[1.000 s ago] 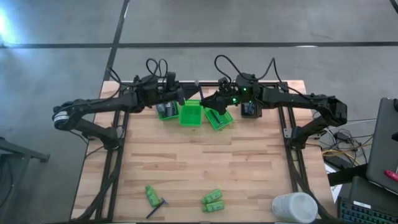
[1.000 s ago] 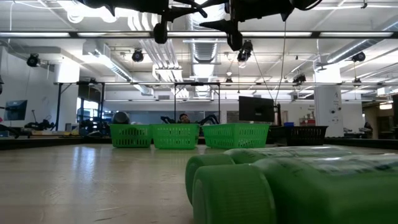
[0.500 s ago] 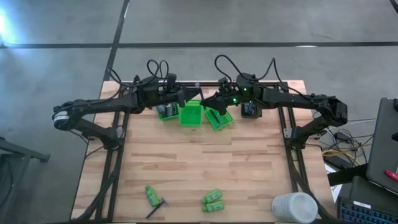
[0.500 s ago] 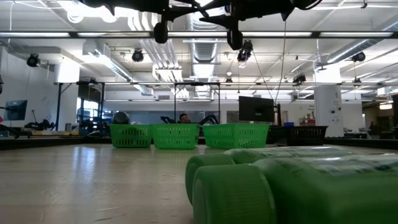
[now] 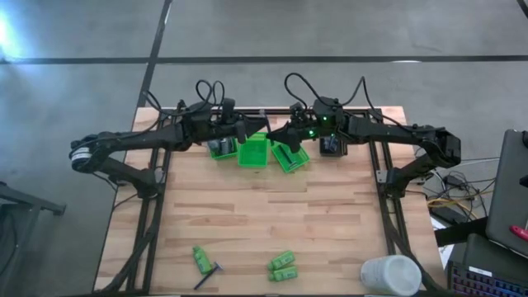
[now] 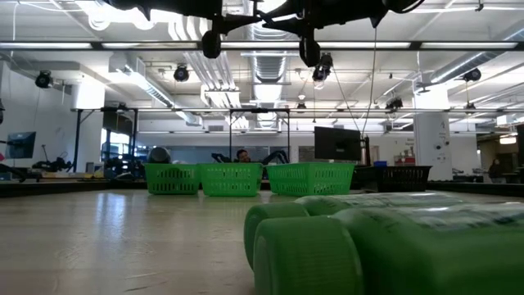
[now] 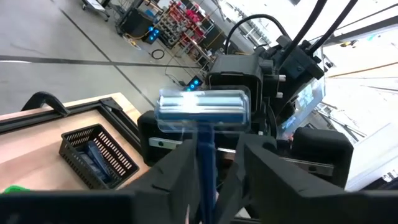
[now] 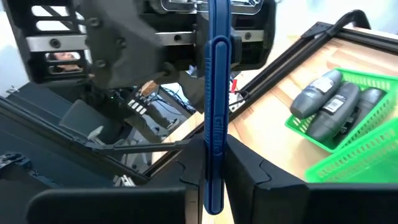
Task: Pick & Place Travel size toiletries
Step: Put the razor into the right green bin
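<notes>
Above the green baskets (image 5: 255,153) at the far side of the worktop (image 5: 247,223), my right claw (image 8: 214,158) had just closed tight on the handle of the blue razor (image 8: 216,93), while my left claw (image 7: 214,158) had let its fingers come apart, so that they stood either side of the handle with a gap showing. I judged the hand-over as good as done: the razor hung in the air between my two arms, clamped by my right claw alone and ready to go into a basket. The little green bottles (image 5: 283,266) lay at the worktop's near edge, not yet picked
</notes>
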Controlling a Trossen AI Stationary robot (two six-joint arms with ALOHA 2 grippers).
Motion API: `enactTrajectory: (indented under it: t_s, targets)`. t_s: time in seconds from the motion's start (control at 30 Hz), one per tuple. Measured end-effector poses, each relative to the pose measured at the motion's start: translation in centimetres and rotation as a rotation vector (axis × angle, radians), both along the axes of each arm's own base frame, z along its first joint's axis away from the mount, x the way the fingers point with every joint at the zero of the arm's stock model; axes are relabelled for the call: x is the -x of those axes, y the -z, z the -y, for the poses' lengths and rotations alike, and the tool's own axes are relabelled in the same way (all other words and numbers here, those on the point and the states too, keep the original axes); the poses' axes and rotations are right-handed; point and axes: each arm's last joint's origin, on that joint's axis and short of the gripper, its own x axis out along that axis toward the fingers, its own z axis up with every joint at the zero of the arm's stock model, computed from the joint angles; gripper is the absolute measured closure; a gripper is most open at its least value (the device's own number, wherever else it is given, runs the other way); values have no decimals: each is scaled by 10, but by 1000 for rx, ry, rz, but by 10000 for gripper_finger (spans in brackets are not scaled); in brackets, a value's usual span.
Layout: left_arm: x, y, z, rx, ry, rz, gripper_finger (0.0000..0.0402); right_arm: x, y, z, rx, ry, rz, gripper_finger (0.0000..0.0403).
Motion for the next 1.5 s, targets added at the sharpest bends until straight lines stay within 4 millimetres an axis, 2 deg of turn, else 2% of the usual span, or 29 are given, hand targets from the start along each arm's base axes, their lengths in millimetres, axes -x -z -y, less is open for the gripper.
enactTrajectory:
  t_s: [0.2,0.37,0.5,0.67,0.8,0.97,1.2,1.5]
  targets:
    - [0,5,1,13,3,-46,182,3,7,8,-9,90,-74,369]
    - [0,19,1,32,4,-154,155,12,20,21,-57,187,-217,369]
    - [5,38,3,73,4,-245,153,23,37,29,-88,245,-399,369]
    - [18,56,8,134,3,-381,152,25,73,32,-137,241,-660,369]
    - [29,59,11,140,-5,-396,155,13,100,28,-153,204,-768,369]
    - [40,52,12,126,-43,-362,156,4,127,34,-188,243,-853,369]
    - [45,48,13,111,-73,-347,156,1,149,40,-219,238,-923,366]
    - [46,51,13,114,-74,-365,156,2,158,42,-212,290,-976,326]
